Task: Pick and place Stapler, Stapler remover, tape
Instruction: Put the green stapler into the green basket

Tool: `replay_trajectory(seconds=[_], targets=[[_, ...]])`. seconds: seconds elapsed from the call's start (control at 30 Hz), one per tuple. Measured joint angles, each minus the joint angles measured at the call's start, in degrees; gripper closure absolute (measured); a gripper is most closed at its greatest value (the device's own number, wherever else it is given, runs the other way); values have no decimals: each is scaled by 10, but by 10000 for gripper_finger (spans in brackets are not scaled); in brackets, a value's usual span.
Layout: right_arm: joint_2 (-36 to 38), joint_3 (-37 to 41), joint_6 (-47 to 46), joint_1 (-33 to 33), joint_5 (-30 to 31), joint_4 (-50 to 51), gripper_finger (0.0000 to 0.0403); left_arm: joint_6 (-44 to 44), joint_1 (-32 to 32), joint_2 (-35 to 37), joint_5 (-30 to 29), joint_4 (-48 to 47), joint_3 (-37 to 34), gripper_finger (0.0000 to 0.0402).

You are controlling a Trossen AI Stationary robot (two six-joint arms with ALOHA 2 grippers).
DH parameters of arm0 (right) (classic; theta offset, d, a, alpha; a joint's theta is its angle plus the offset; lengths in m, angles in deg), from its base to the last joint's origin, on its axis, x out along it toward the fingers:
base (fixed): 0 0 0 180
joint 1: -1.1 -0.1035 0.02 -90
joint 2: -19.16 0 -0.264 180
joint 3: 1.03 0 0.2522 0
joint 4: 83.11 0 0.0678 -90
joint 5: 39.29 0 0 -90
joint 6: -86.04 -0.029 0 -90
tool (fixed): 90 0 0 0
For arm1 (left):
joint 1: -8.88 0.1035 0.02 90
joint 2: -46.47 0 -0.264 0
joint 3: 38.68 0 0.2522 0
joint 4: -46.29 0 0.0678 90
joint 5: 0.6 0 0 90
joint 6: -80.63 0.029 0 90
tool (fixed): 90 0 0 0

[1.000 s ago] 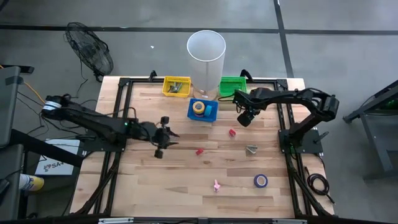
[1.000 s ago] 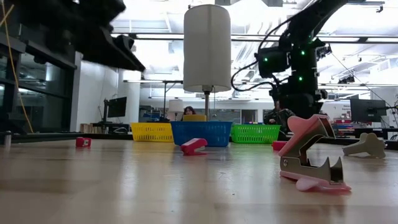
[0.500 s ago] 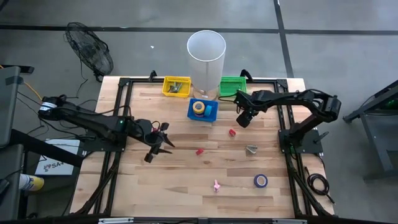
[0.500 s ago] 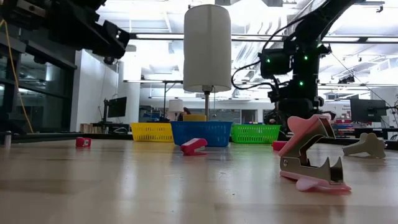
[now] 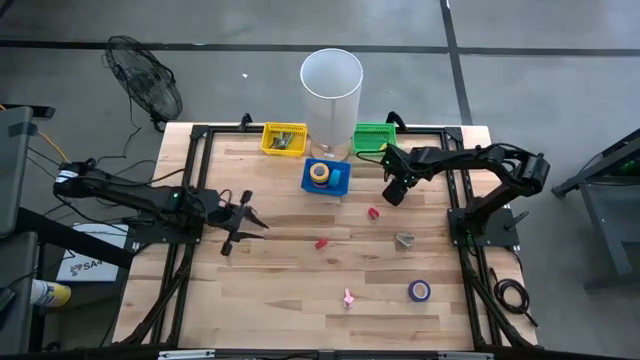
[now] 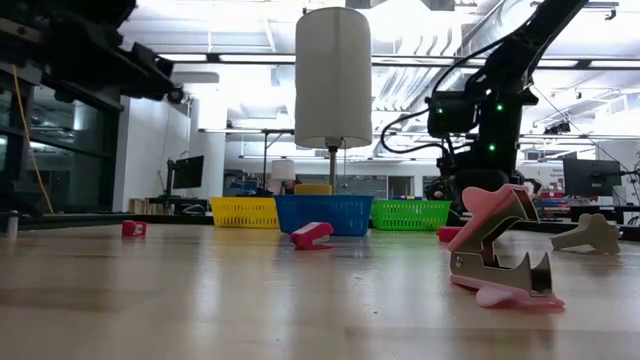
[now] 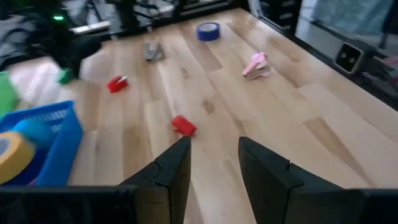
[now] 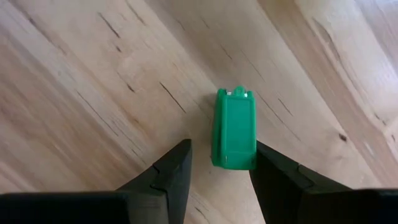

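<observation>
A small green stapler [image 8: 234, 127] lies flat on the wood. My right gripper [image 8: 221, 171] hangs open right above it, one finger on each side; in the high view that gripper [image 5: 393, 192] hides the stapler. Two red staplers [image 5: 321, 243] [image 5: 373, 212], a grey staple remover [image 5: 404, 239], a pink staple remover [image 5: 348, 297] and a blue tape roll [image 5: 419, 291] lie on the table. A yellow tape roll [image 5: 319, 172] sits in the blue basket [image 5: 338, 180]. My left gripper [image 5: 243, 218] is open over the table's left part, holding nothing.
A yellow basket [image 5: 284, 138] and a green basket [image 5: 373, 137] stand at the far edge beside a tall white cylinder [image 5: 331, 85]. Black frame rails run along the table's left and right sides. Bare wood lies between my left gripper [image 7: 214, 162] and the nearer red stapler [image 7: 184, 126].
My left gripper has drawn back toward the table's left edge, away from the red stapler, staying open. Nothing on the table has moved.
</observation>
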State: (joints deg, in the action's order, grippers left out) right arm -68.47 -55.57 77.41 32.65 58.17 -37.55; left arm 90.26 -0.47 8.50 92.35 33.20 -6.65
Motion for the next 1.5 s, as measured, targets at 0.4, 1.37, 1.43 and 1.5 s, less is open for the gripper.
replay_trajectory(seconds=[0.4, 1.37, 1.43, 1.5], targets=[[0, 1, 53, 0, 2, -4, 257, -84, 0, 121, -158, -56, -73, 270], [-1, 0, 67, 36, -45, -20, 262, -87, 0, 120, -161, -51, -74, 270], [-1, -1, 67, 37, -44, -18, 265, -87, 0, 120, -161, -51, -74, 270], [-1, -1, 67, 37, -45, -18, 270, -87, 0, 120, -161, -51, -74, 270]])
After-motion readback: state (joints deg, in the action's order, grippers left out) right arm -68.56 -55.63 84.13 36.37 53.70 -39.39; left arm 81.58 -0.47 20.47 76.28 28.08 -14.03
